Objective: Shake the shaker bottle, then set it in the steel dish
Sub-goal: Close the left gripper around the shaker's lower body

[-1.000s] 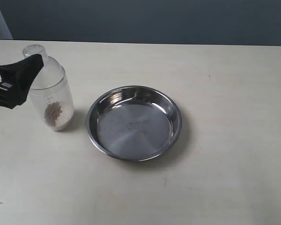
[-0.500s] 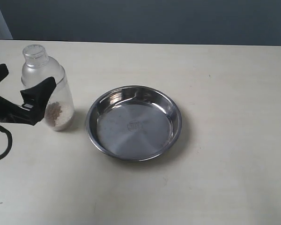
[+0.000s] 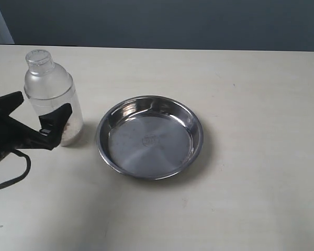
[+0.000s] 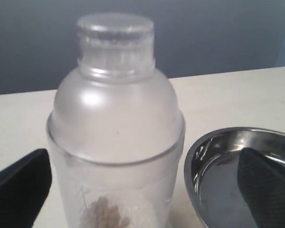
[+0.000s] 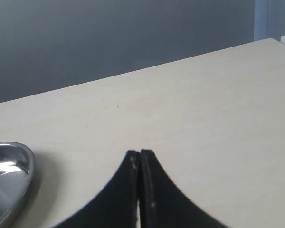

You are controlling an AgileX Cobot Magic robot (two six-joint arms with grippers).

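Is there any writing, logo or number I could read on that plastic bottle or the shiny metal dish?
Steel dish: a small round stamped mark sits at the centre of its floor, but it is too small and blurred to read.
Shaker bottle: no word, label or number shows on the sides seen here.
Nothing else in these views carries readable text.

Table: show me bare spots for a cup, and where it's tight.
Bare: the table right of the steel dish and along the exterior view's bottom edge. Tight: between dish and shaker bottle, with the open left claw around the bottle.
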